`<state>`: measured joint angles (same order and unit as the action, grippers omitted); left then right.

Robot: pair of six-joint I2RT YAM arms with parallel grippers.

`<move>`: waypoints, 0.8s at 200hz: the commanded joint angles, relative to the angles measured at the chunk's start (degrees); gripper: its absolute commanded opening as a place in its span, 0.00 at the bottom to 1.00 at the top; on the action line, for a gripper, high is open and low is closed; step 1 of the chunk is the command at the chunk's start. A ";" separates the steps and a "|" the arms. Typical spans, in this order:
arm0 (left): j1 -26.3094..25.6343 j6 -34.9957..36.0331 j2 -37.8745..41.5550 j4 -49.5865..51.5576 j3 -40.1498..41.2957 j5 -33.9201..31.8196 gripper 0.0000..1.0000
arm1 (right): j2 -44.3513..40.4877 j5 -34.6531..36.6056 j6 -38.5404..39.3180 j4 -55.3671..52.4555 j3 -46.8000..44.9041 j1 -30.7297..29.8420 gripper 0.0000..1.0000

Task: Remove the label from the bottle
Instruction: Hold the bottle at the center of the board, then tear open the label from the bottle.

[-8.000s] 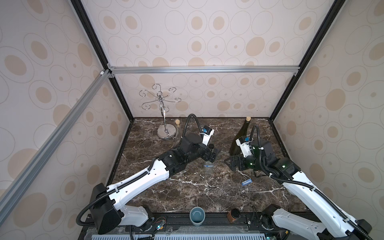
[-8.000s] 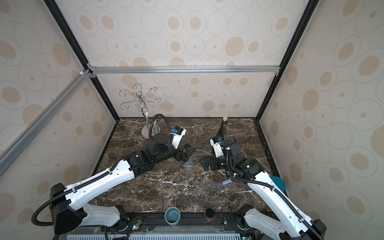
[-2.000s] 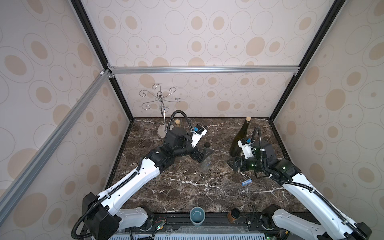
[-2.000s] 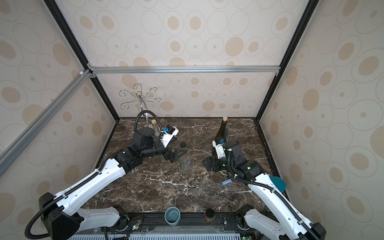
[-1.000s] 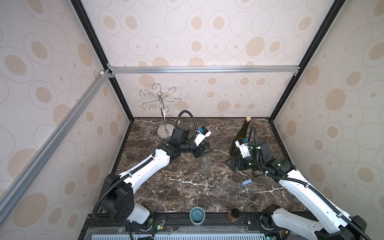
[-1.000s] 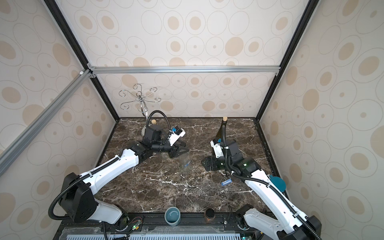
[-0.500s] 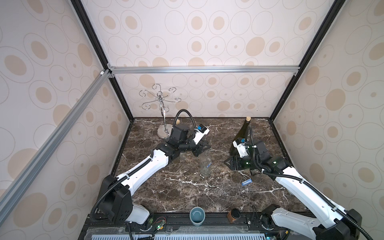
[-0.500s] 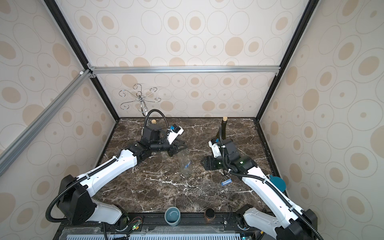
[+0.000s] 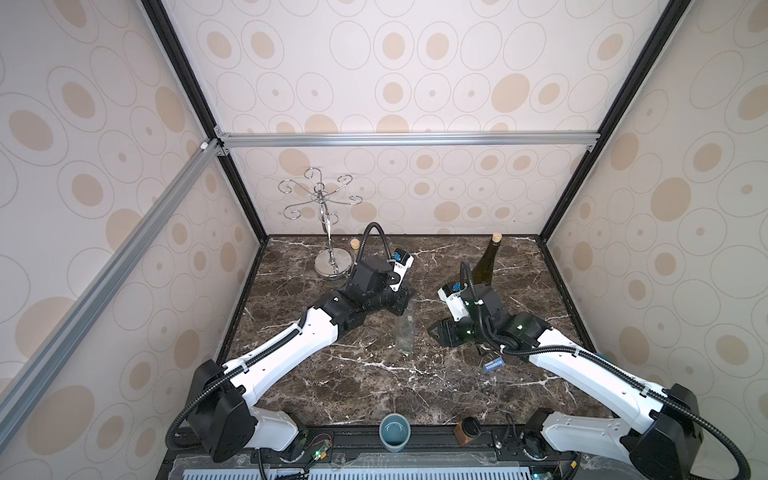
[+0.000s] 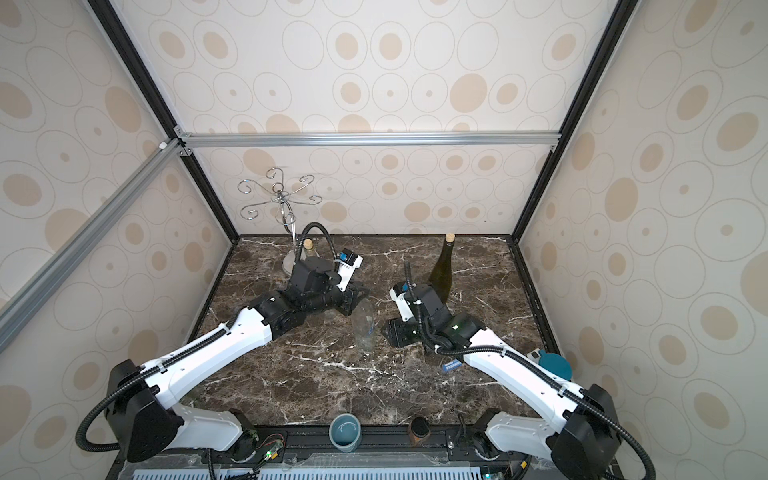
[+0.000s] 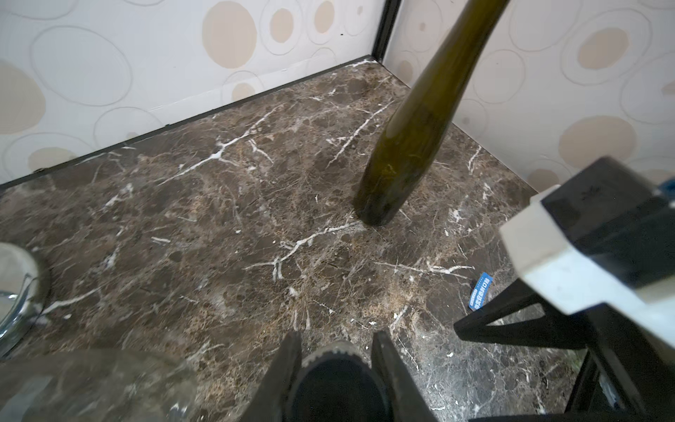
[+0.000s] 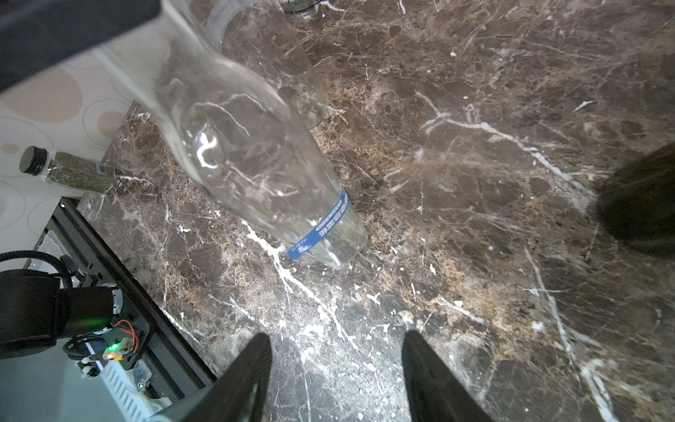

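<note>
The marble table (image 9: 374, 386) bears a green wine bottle (image 9: 486, 262) at one o'clock, clear of the work. At centre stands the clear bottle (image 12: 252, 153). The left gripper (image 11: 336, 341) is clamped tight on its cap, likely to steady it. From three o'clock the right gripper (image 12: 336, 339), jaws parted and empty, faces the blue label (image 12: 321, 226) ringing the base. A blue scrap (image 9: 493, 365) lies at four o'clock.

Two clear bottles (image 9: 405, 330), one green bottle (image 9: 485, 266), two blue labels (image 12: 321, 226) (image 9: 493, 365), one wire rack (image 9: 332, 264), one cup (image 9: 394, 445).
</note>
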<state>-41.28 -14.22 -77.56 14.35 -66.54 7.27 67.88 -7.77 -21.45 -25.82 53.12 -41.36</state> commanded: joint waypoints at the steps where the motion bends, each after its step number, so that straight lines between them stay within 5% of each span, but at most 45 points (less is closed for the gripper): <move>1: -0.38 -4.53 3.53 -2.71 0.72 -5.55 0.12 | 1.04 1.53 -1.76 4.37 -1.50 -1.91 0.59; 160: -1.70 -5.65 1.55 -2.74 1.42 -6.08 0.11 | 11.43 1.66 -4.33 15.81 -0.96 -6.75 0.43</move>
<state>-42.50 -18.65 -75.44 13.63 -63.66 1.15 78.19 -6.61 -25.23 -11.97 50.87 -47.31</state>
